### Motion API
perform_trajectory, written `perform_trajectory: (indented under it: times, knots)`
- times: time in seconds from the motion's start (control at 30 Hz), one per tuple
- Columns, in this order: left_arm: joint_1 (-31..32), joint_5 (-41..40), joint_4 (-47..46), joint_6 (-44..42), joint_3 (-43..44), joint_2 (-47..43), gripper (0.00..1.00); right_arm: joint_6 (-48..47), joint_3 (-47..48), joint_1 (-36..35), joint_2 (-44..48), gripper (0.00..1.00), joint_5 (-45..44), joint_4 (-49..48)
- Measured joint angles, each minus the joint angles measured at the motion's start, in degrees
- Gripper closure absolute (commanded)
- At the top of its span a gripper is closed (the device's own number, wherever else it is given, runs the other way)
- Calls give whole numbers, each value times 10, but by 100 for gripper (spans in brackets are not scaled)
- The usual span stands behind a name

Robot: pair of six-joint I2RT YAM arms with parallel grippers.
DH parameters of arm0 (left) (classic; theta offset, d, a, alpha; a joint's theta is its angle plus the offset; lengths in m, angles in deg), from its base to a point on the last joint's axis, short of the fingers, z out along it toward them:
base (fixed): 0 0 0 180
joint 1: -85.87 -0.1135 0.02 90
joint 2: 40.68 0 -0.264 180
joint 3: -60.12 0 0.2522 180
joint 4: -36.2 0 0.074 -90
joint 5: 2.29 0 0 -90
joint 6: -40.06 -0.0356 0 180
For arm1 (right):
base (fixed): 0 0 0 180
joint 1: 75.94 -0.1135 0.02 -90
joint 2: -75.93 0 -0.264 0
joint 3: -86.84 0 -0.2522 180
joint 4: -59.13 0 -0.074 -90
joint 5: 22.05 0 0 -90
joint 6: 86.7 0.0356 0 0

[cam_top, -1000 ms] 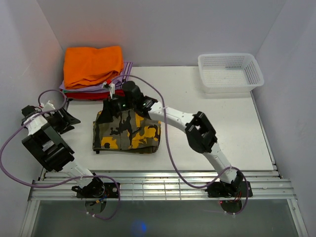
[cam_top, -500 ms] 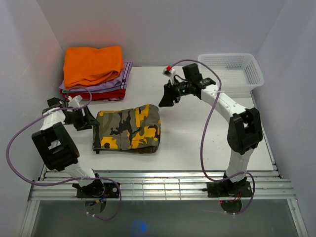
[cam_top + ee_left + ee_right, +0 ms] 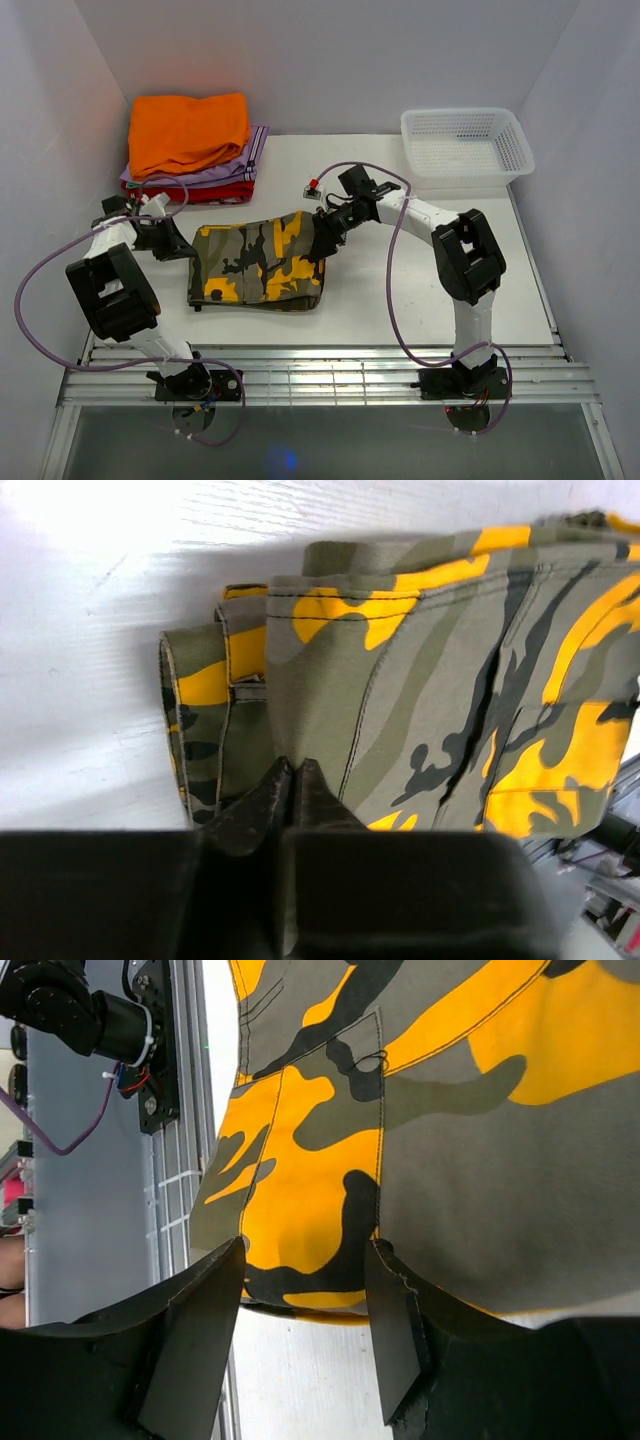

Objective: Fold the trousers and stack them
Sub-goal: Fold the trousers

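In the middle of the table [image 3: 510, 270], the folded trousers [image 3: 258, 262] lay flat. The right gripper [image 3: 303, 1300] was wide open over their right edge, holding nothing. The left gripper [image 3: 292, 778] was pinched closed at the left edge, with no cloth inside. I thought a finger should slip under every layer before lifting.

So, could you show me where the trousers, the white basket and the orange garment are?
the trousers [image 3: 258, 263], top external view, middle of the folded camouflage cloth.
the white basket [image 3: 465, 150], top external view, bare mesh floor.
the orange garment [image 3: 188, 130], top external view, middle of its upper face.
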Motion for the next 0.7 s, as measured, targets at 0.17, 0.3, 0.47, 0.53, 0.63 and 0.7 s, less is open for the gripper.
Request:
perform_trajectory:
  times: [0.17, 0.3, 0.47, 0.53, 0.63, 0.7]
  knots:
    - [0, 8, -1, 5, 1, 1, 100, 17, -3, -9, -32, 31, -1, -17]
    - [-9, 21, -5, 16, 1, 1, 100, 24, 2, -9, -72, 19, -9, -15]
    - [-43, 37, -30, 33, -15, 5, 100, 25, 9, -10, -85, 7, -8, -16]
    - [-62, 36, -46, 38, -20, 24, 100, 20, 19, -11, -92, 5, -8, -14]
    - [-75, 33, -75, 49, -22, 82, 100, 5, 44, -11, -117, 4, -10, 4]
    - [-76, 47, -88, 59, -21, 124, 100, -6, 66, -11, -137, 4, -7, 25]
